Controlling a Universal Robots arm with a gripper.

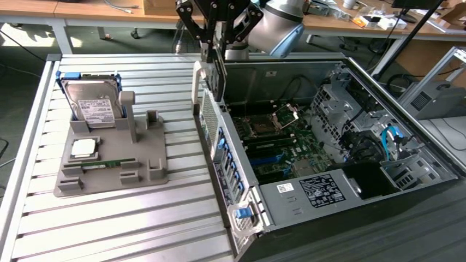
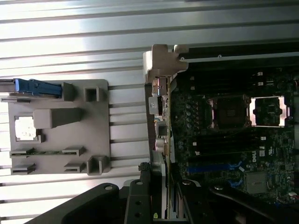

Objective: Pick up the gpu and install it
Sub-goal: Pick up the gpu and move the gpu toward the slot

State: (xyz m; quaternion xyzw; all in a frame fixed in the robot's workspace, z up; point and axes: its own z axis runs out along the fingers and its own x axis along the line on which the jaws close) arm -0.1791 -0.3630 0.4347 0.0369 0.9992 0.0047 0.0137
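The gpu [image 1: 213, 76] hangs on edge in the gripper [image 1: 217, 46], up in the air over the rear wall of the open computer case [image 1: 218, 142], at the exterior view's left side of the case. The jaws are clamped on the card's upper part, one finger on each face. The step in hand looks like carrying the card over to seat it. Doing it well probably means holding the card plumb and parallel to the long slots on the motherboard [image 1: 276, 142], with the blue slot [image 2: 215, 165] a likely target, though which slot it is cannot be told. The pale end bracket [image 1: 195, 82] should line up with the openings in the rear wall. Any tilt would likely jam the edge connector, and a slow, straight descent with an even push seems safest. The grip is high on a thin board, so it may pivot if it catches the case lip. The card looks thin and dark. In the wrist view it shows only as a narrow strip [image 2: 160, 116] running away from the gripper [image 2: 163, 186], with the light bracket at its far end, and the fan face is not visible. Beside the case on the slatted table [image 1: 109, 229] sits a grey holder [image 1: 109, 174] with a hard drive [image 1: 93, 103] standing in it and a memory stick [image 1: 102, 162] standing on its long edge, well apart from the gpu.
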